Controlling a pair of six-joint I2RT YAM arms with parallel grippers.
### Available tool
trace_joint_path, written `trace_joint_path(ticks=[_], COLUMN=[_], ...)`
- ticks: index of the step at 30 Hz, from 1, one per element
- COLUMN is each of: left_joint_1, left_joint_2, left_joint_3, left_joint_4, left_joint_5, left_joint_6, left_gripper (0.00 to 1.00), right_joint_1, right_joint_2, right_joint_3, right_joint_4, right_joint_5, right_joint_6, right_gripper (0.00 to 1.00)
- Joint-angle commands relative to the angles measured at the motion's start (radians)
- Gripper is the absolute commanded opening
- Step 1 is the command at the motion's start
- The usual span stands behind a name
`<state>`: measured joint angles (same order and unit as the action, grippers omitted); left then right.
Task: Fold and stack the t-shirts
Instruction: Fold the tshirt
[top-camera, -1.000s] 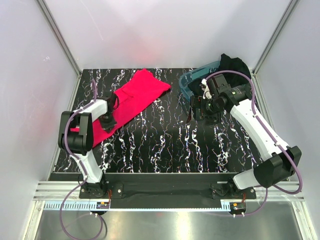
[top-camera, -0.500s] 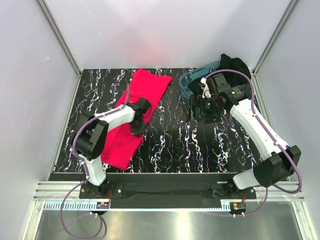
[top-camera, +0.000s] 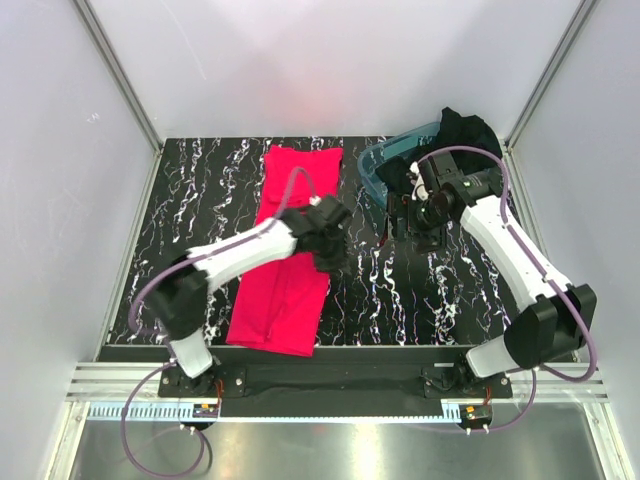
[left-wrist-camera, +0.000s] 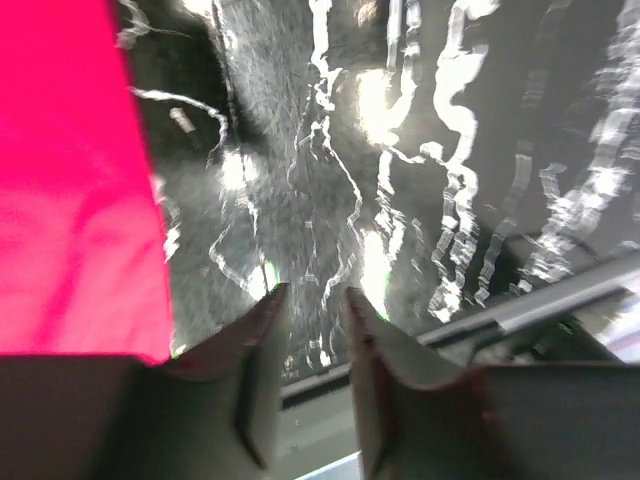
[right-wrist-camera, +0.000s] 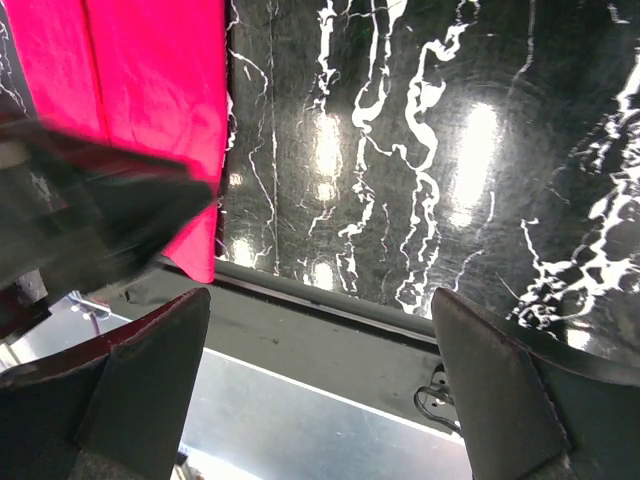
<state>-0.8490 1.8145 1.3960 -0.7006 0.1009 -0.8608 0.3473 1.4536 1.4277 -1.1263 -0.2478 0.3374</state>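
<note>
I've swung the red t-shirt (top-camera: 285, 262) round to lie far-to-near on the counter (top-camera: 420, 300), seen from above, left fingers (top-camera: 326, 238) at its right edge, right fingers (top-camera: 412, 218) farther right; left wrist: barely parted, empty; right wrist: spread wide, empty.
</note>
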Motion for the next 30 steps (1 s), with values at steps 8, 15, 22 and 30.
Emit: trace_joint_path(ticks=[8, 15, 22, 30], left_joint_1=[0.241, 0.536, 0.607, 0.613], left_joint_2=[-0.61, -0.698, -0.735, -0.862], left_joint_3=[-0.402, -0.359, -0.304, -0.37], left_joint_4=[-0.045, -0.141, -0.18, -0.264], left_joint_5=[-0.075, -0.151, -0.175, -0.185], left_joint_6=[0.043, 0.187, 0.114, 0.091], left_gripper=[0.41, 0.45, 0.5, 0.5], right_joint_1=[0.065, 0.148, 0.185, 0.206], right_joint_2=[0.126, 0.355, 0.764, 1.142], right_joint_3=[-0.007, 0.195, 0.633, 1.145], right_joint_4=[0.149, 0.246, 0.321, 0.43], right_joint_5=[-0.115, 0.014, 0.176, 0.18], right_joint_6=[0.057, 0.126, 0.204, 0.273], right_gripper=[1.0, 1.0, 1.0, 0.33])
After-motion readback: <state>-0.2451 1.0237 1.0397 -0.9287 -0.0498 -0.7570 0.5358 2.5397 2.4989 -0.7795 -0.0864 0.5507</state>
